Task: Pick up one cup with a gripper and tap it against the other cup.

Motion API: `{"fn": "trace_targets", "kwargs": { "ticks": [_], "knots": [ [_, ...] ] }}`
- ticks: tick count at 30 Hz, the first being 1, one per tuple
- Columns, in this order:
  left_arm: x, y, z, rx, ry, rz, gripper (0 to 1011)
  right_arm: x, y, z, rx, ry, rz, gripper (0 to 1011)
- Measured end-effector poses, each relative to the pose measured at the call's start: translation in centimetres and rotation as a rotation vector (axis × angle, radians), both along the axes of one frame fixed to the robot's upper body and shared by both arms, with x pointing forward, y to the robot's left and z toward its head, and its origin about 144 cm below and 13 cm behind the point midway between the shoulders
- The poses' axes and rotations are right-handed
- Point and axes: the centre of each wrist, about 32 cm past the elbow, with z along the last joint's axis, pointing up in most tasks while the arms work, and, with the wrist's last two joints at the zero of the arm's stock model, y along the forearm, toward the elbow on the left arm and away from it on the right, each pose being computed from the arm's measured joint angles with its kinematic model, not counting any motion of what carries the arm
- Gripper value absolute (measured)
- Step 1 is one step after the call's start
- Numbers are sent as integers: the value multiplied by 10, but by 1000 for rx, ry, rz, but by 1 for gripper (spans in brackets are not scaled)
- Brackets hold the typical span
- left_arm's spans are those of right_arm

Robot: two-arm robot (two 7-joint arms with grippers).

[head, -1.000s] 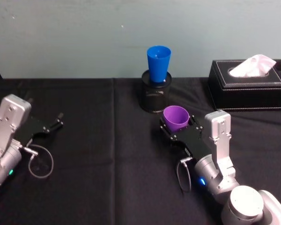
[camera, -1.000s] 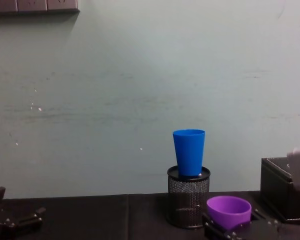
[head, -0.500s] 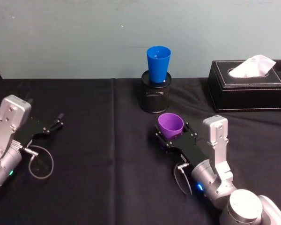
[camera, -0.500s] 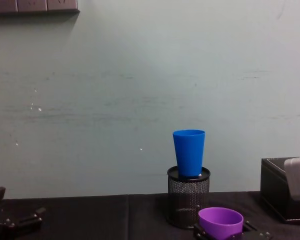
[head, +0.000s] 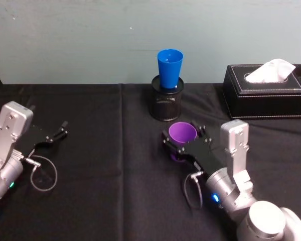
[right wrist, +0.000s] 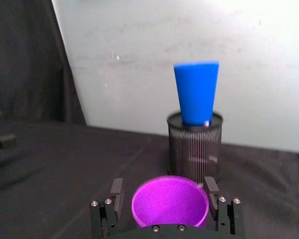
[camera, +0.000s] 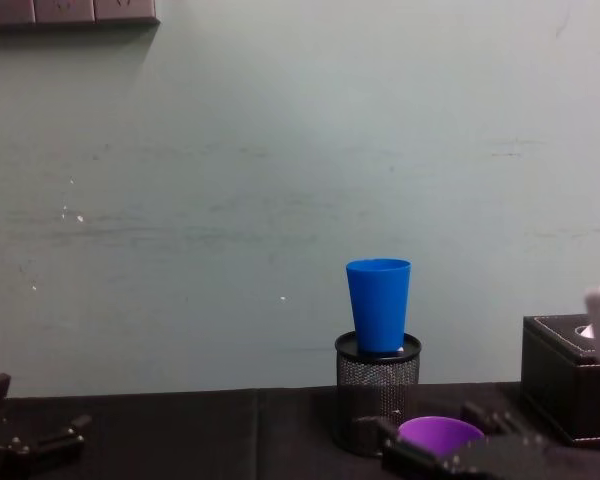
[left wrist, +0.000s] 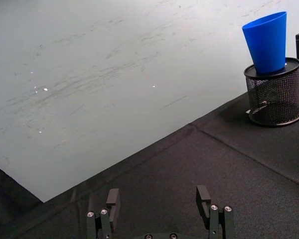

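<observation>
Smooth plastic purple cup [head: 182,133] and blue cup [head: 169,68]; black wire-mesh holder [head: 166,105]; matt black tablecloth [head: 105,150].

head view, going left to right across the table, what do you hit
left end effector → blue cup standing on the black mesh holder → purple cup between the right end effector's fingers → black tissue box

Right gripper [head: 182,141] was low over the table near centre, fingers [right wrist: 116,191] open either side of the purple cup [head: 182,134], silver wrist angled up behind it. Left gripper [head: 57,133] sat parked far left, fingers [left wrist: 112,198] spread, holding nothing.
</observation>
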Motion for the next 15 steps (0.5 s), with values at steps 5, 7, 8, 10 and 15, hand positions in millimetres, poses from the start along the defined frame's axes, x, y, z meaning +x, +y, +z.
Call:
{"fn": "trace_targets", "kwargs": {
  "ticks": [5,7,8,10,15],
  "knots": [
    [0,0,0,0,0,0,1000,-9,-2,21,-12,-40,-15,1003],
    [0,0,0,0,0,0,1000,-15,-4,33,-27,-58,-31,1003],
    [0,0,0,0,0,0,1000,-18,-6,41,-35,-67,-52,1003],
    [0,0,0,0,0,0,1000,-20,-9,48,-42,-76,-75,1003],
    [0,0,0,0,0,0,1000,-22,-25,63,-52,-98,-213,1003]
  ]
}}
